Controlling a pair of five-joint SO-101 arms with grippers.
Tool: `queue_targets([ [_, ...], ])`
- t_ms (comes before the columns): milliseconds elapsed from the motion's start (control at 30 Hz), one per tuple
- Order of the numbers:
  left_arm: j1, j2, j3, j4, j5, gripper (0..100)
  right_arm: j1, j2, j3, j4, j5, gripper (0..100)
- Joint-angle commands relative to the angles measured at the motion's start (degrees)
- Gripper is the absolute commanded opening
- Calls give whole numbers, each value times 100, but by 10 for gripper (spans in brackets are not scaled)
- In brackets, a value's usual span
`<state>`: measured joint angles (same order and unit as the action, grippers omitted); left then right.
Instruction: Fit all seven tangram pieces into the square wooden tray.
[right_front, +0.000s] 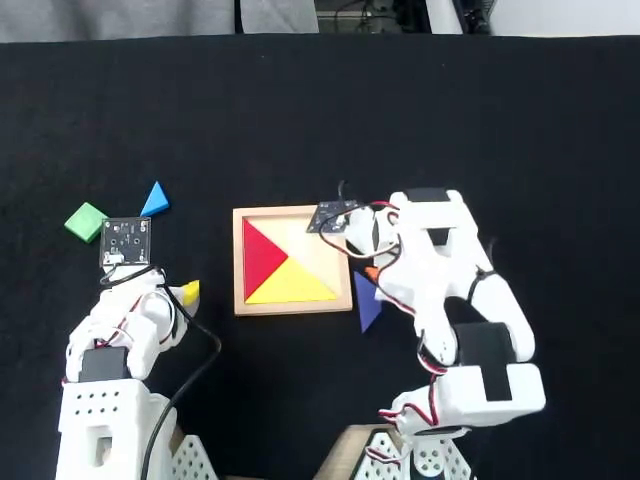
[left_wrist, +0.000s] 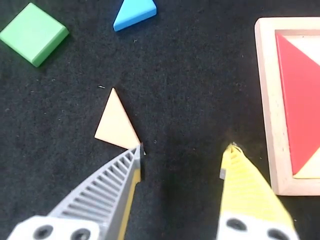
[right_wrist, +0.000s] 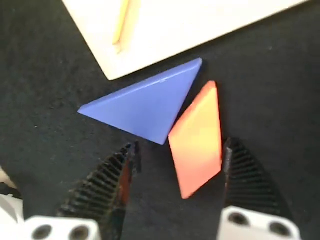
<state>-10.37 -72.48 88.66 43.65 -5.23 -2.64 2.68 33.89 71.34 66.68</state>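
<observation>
The square wooden tray (right_front: 240, 262) holds a red triangle (right_front: 260, 255) and a yellow triangle (right_front: 295, 285). My right gripper (right_wrist: 181, 150) is open just off the tray's right edge. An orange parallelogram (right_wrist: 197, 137) lies on the cloth between its fingers, touching a dark blue triangle (right_wrist: 145, 105). At the lower left, my left gripper (left_wrist: 186, 148) is open over bare cloth. A pale yellow triangle (left_wrist: 116, 122) lies at the tip of its grey finger (left_wrist: 122, 175). A green square (right_front: 86, 221) and a light blue triangle (right_front: 155, 200) lie farther out.
Black cloth covers the table. The tray's upper right part is bare wood (right_front: 315, 240). The right arm (right_front: 440, 270) stands over the cloth beside the tray, and the dark blue triangle (right_front: 367, 308) pokes out below it. The left arm (right_front: 120, 330) is near the front edge.
</observation>
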Motion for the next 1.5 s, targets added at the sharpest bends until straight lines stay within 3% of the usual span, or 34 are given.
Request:
queue_targets([
  [0,66,-44,-40,-114,-35,256,-53,31,-101,-132,79,268],
  [267,66,-44,-31,-114,-35,256,-35,198,-75,-290,70,200],
  [467,66,-44,-13,-114,-44,256,475,-602,-321,202,18,244],
  [667,66,-44,-13,-114,-44,256,202,-1464,444,193,141,248],
  [1300,66,-44,-13,-114,-44,256,158,-418,664,-1389,-193,243],
  [1467,66,-44,-13,-114,-44,256,369,-400,620,-1776,-193,119],
])
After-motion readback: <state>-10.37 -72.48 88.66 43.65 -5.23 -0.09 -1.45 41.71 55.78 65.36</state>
